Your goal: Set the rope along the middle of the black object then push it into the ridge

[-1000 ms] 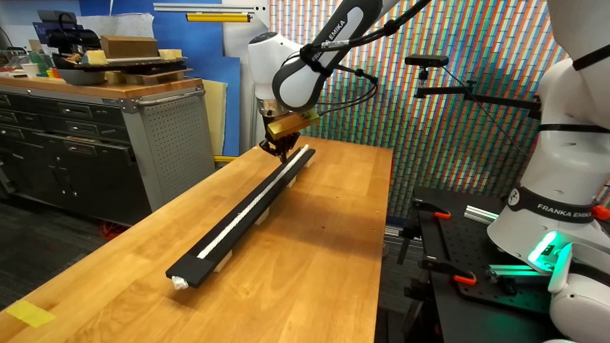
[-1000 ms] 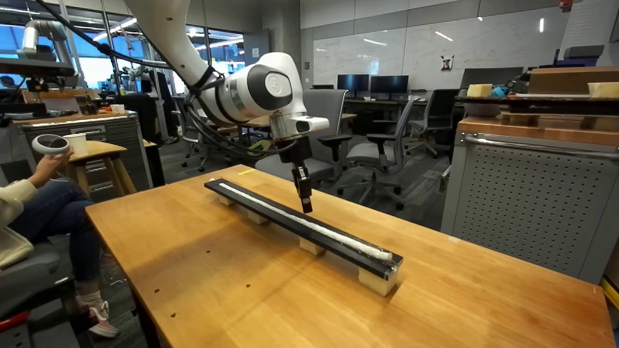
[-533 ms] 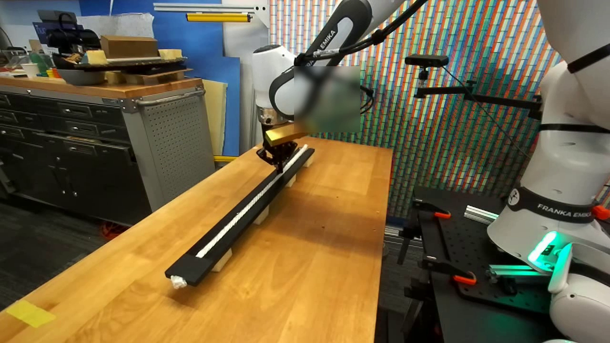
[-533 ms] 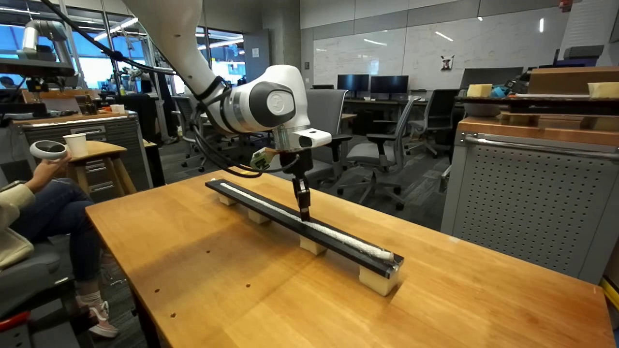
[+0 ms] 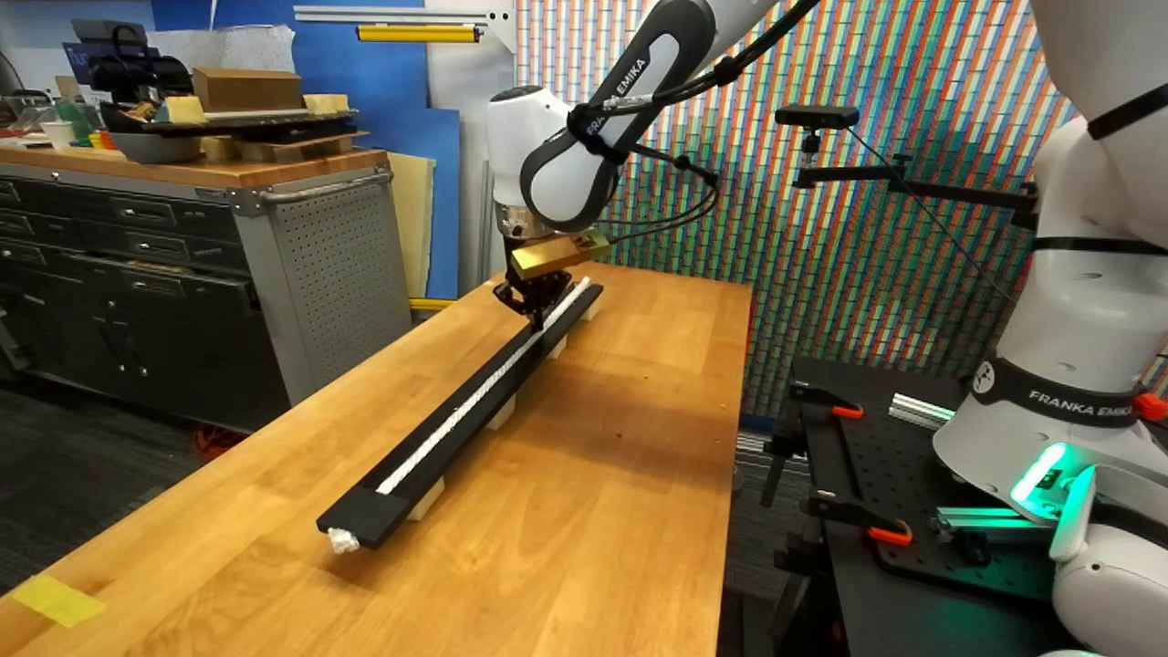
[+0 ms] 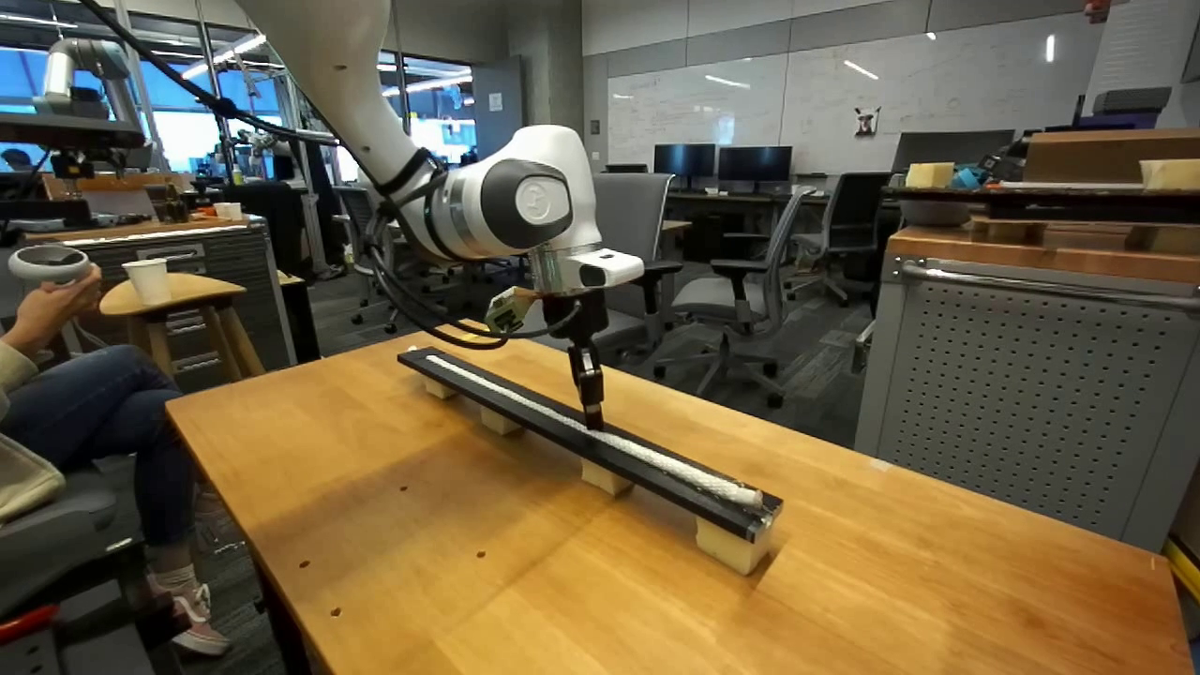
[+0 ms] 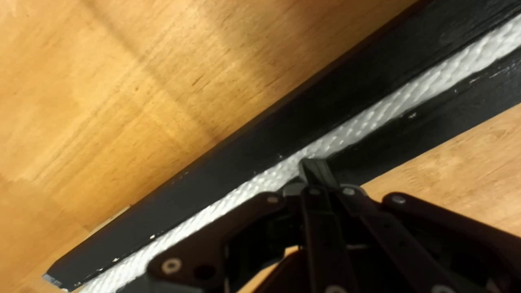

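White braided rope (image 7: 331,142), straight along the middle of the long black bar (image 7: 260,146) before me, bulging above it at one end, bar raised off the tabletop (image 5: 630,456), ridge beneath hidden from me

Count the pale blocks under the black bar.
4, spaced along the black bar. In an exterior view, they run: near-end block, second block, third block, far-end block. Any directly behind these would be hidden.
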Controlling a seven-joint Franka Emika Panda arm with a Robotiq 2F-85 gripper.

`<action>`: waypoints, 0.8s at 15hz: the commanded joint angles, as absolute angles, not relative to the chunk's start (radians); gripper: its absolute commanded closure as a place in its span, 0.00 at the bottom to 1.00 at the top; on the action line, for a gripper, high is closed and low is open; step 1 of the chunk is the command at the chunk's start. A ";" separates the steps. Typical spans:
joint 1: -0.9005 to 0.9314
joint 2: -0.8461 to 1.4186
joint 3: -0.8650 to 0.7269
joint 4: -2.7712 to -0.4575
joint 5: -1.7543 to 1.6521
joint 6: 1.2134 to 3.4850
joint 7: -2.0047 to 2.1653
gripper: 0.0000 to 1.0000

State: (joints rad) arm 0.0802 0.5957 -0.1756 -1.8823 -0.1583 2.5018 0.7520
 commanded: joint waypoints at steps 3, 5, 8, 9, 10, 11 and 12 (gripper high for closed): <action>0.107 0.539 -0.239 -1.973 -0.163 2.580 0.792 1.00; 0.105 0.527 -0.242 -1.992 -0.158 2.591 0.791 1.00; 0.103 0.508 -0.239 -2.014 -0.152 2.605 0.781 1.00; 0.105 0.510 -0.241 -2.014 -0.155 2.608 0.784 1.00; 0.104 0.513 -0.240 -2.012 -0.154 2.606 0.783 1.00; 0.105 0.535 -0.243 -1.991 -0.156 2.596 0.791 1.00; 0.098 0.552 -0.237 -1.976 -0.149 2.595 0.783 1.00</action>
State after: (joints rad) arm 0.0898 0.5446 -0.2270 -1.9792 -0.1583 2.5820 0.7738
